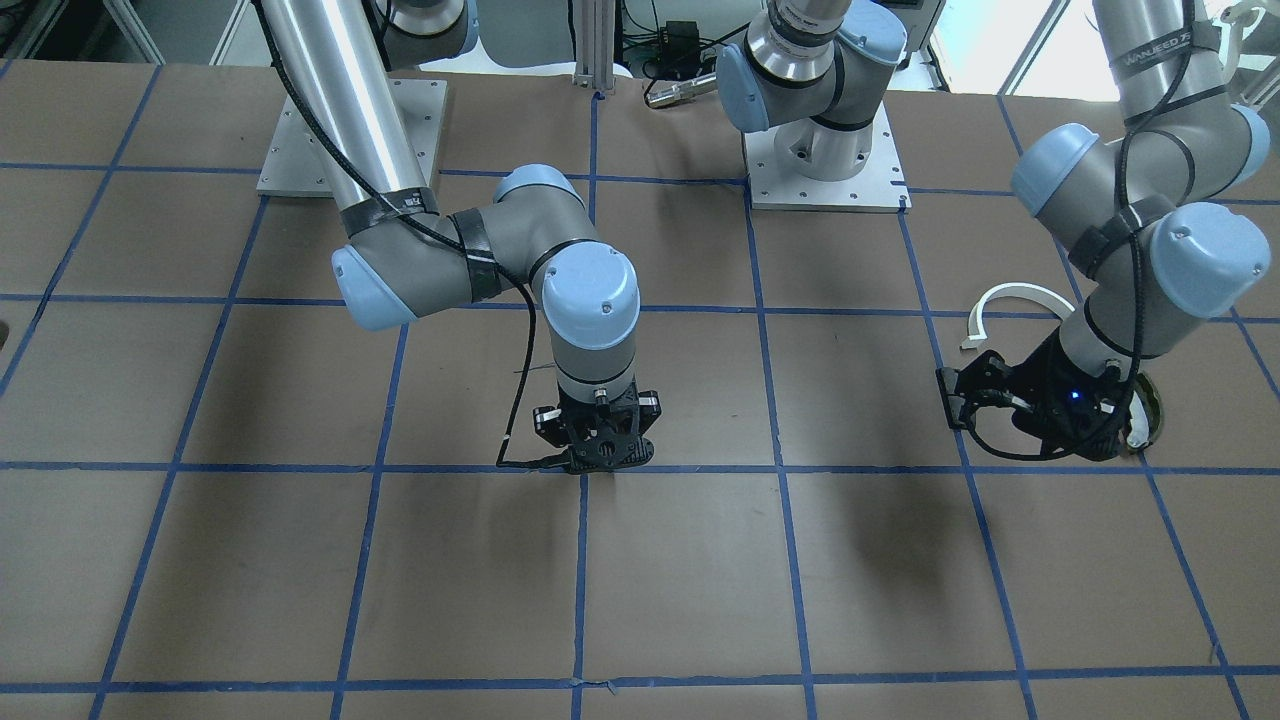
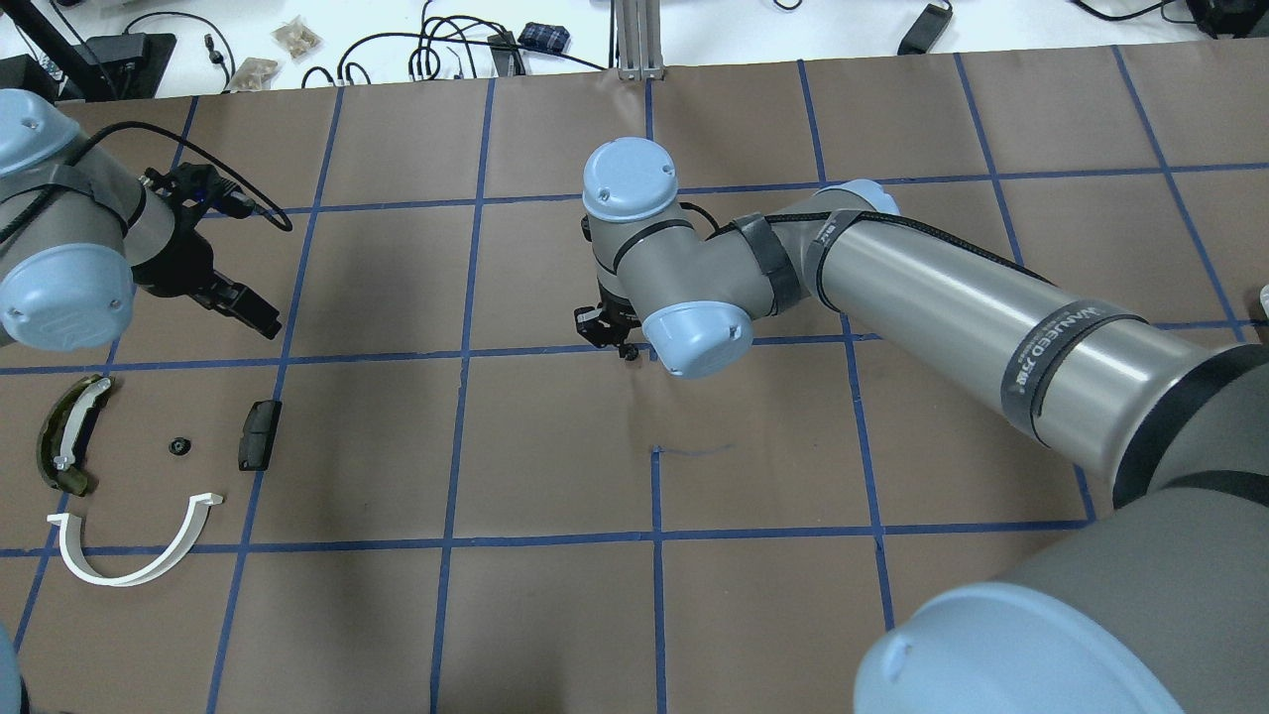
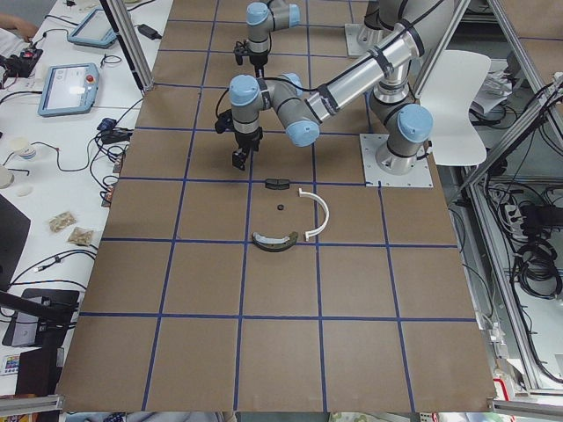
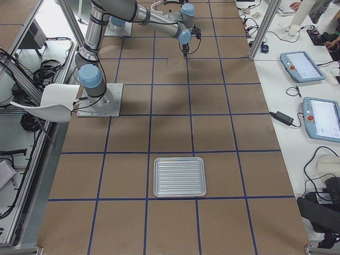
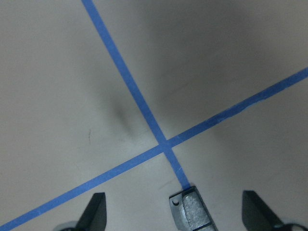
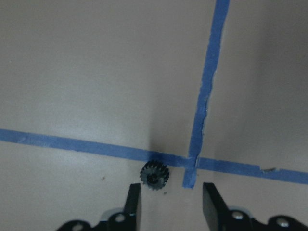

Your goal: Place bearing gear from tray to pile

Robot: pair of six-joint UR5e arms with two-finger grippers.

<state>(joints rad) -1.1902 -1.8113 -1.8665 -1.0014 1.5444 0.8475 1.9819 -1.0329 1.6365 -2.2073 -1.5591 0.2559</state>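
Observation:
A small black bearing gear [image 6: 154, 174] lies on the brown table on a blue tape line, just ahead of my right gripper [image 6: 172, 204], whose fingers are open and empty. That gripper [image 1: 597, 455] points straight down at mid table. The silver tray [image 4: 179, 176] shows only in the exterior right view, far from both arms. The pile lies at the left: a white half-ring [image 2: 134, 545], an olive-green shoe [image 2: 64, 436], a dark block [image 2: 258, 433] and a small black part [image 2: 177, 446]. My left gripper [image 2: 260, 315] is open and empty, just beyond the block [image 5: 192, 214].
Blue tape lines divide the brown table into squares. The arm bases [image 1: 825, 170] stand at the robot side. Cables and small bags [image 2: 297, 38] lie beyond the far table edge.

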